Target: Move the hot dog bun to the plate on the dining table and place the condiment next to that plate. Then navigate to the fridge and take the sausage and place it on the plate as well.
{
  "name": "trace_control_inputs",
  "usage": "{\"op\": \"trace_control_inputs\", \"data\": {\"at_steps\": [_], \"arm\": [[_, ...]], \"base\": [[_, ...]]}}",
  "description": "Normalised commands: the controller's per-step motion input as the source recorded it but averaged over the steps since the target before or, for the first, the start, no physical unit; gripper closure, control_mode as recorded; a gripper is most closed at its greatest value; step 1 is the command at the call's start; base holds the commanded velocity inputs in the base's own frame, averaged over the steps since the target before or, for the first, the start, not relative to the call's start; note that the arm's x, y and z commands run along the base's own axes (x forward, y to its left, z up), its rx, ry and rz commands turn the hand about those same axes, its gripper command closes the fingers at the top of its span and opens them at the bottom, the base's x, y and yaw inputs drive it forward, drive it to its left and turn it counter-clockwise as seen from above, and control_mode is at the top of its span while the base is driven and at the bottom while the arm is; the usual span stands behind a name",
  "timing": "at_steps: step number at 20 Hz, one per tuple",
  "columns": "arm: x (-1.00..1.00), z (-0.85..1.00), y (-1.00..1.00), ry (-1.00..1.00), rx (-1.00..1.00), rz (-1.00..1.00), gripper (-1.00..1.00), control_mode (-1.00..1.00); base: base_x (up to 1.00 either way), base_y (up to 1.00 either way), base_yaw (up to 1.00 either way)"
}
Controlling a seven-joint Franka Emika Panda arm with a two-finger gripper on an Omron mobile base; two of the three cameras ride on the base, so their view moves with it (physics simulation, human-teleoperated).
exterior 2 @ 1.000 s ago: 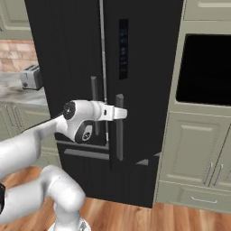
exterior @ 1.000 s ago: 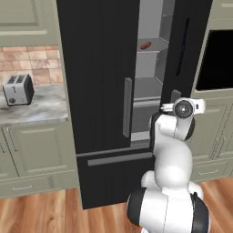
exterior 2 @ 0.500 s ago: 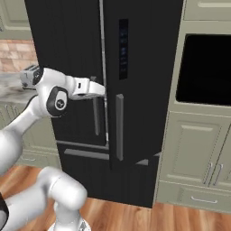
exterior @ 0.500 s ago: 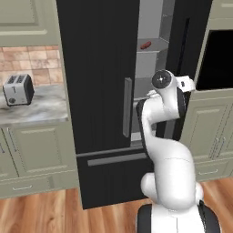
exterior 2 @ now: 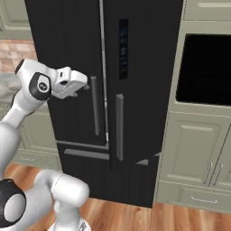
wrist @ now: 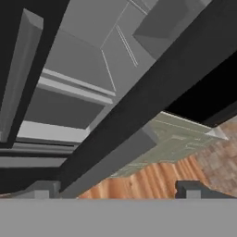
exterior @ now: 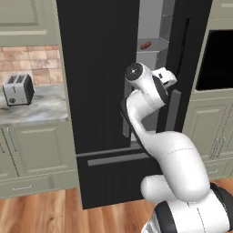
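At fridge (exterior: 100,91) door gap, end effector (wrist: 118,187) now released, raised higher; sausage (exterior: 145,45) on shelf.

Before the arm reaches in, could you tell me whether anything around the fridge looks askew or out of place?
Nothing looks damaged or spilled. The fridge has its right door swung partly open, as expected, and the sausage lies on a shelf inside. The end effector is open beside the door's handle, holding nothing.

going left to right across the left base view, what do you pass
toaster → closed fridge door → sausage on a shelf inside the fridge → open fridge door → black oven
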Motion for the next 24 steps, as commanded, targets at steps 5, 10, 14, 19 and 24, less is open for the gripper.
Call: {"op": "trace_control_inputs", "data": {"at_steps": [5, 10, 14, 19, 24], "arm": [[0.8, -0.14, 0.0, 0.08, -0.09, 0.07, -1.0, -1.0], [0.68, -0.01, -0.02, 0.1, -0.09, 0.05, -1.0, -1.0], [0.46, -0.01, -0.11, 0.06, -0.06, 0.0, -1.0, -1.0], [0.12, -0.04, -0.4, 0.02, -0.01, -0.04, -1.0, -1.0], [0.0, -0.02, -0.61, 0.0, 0.0, -0.07, -1.0, -1.0]], "base": [[0.0, 0.0, 0.0], [0.0, 0.0, 0.0], [0.0, 0.0, 0.0], [0.0, 0.0, 0.0], [0.0, 0.0, 0.0]]}}
